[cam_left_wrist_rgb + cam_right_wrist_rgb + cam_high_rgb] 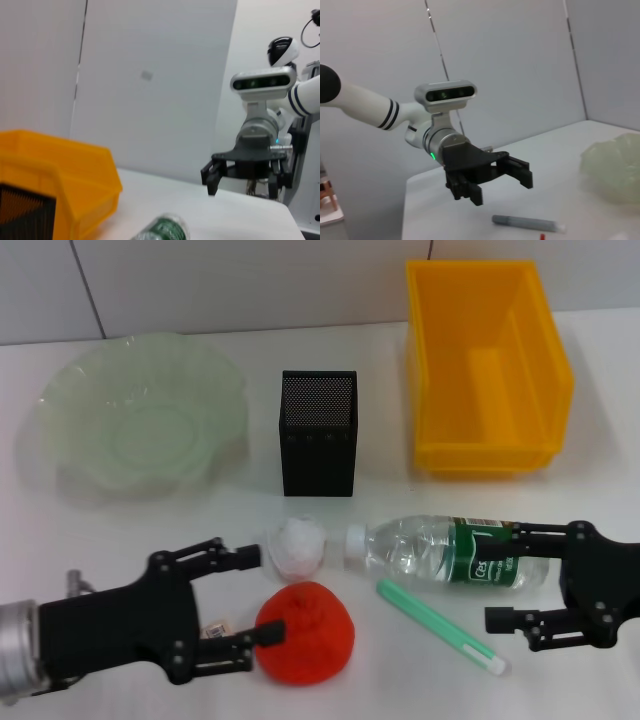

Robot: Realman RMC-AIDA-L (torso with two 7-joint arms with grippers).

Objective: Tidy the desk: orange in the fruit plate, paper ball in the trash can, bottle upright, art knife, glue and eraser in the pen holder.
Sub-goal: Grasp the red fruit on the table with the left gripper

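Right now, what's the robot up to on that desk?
Tidying, early on. The left gripper is open around the orange, near the paper ball. The right gripper is open at the base of the lying bottle. The fruit plate, pen holder and trash can look empty.

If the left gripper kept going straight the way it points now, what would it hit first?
The orange, most likely. The left gripper points toward the robot's right with open jaws; its nearer jaw tip already seems to reach the fruit, while the paper ball lies beside the farther one. Depth is unclear.
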